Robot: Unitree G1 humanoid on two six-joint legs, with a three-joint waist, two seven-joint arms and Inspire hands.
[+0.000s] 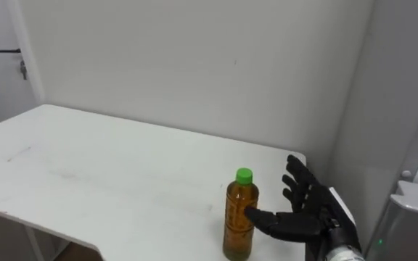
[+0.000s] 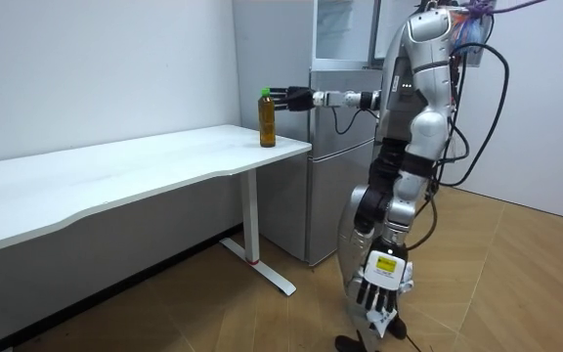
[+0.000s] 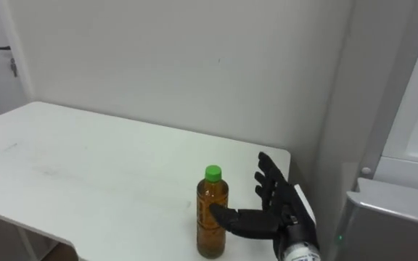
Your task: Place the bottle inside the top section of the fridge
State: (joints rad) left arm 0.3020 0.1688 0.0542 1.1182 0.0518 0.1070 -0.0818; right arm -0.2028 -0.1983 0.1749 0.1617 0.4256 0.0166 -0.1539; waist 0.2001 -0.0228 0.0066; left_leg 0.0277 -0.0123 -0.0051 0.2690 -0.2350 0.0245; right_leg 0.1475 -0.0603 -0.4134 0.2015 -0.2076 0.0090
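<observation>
The right hand (image 1: pixel 307 214), fingers spread and holding nothing, flanks the green-capped bottle (image 1: pixel 239 217) just to its left on the counter (image 1: pixel 107 174), evidently framing a grasp.

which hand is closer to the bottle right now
Right. The right hand is open just beside the bottle on the table, thumb at its side. The left hand hangs low by the robot's leg, far from it.
</observation>
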